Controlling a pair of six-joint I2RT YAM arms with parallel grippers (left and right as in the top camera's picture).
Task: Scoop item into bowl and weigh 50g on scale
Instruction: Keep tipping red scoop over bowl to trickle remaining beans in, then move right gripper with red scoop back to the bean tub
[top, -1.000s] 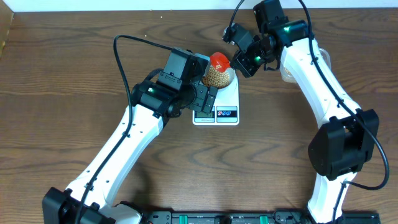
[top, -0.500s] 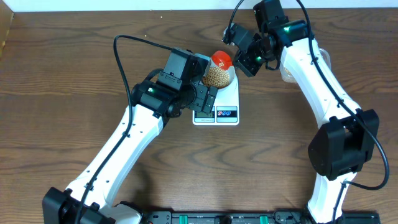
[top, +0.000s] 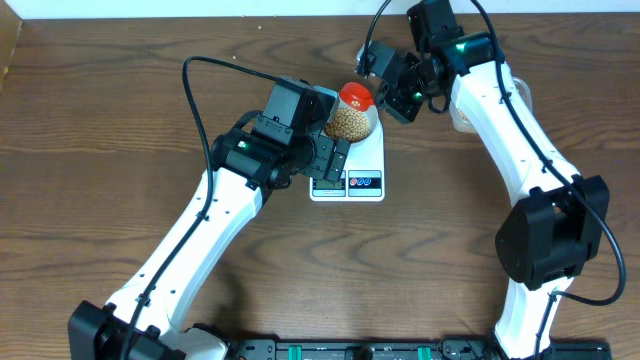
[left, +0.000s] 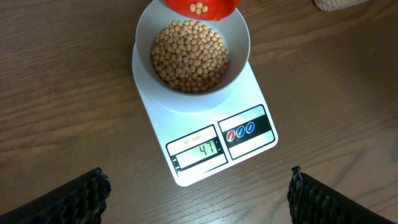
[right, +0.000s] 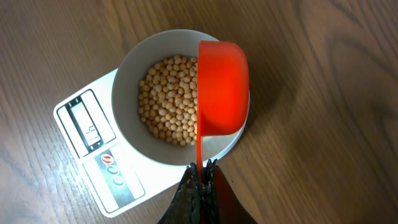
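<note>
A pale bowl (left: 239, 46) heaped with tan beans (left: 188, 56) stands on the white scale (left: 208, 127), whose display (left: 204, 149) reads 47. My right gripper (right: 202, 167) is shut on the thin handle of a red scoop (right: 222, 87), which is tipped on its side over the bowl's (right: 127, 78) right rim. A few beans (left: 199, 7) lie in the scoop (left: 200, 7). My left gripper (left: 198, 193) hangs open, well above the scale, holding nothing. In the overhead view the scoop (top: 355, 96) sits at the bowl's far edge, on the scale (top: 365, 165).
A clear tub with more beans (top: 462, 118) lies behind the right arm, mostly hidden. Both arms crowd the scale from left and right. The table's back edge (top: 200, 17) runs close behind.
The red scoop has shifted slightly over the bowl's far rim, with the right wrist turning a little. The left arm has not moved.
</note>
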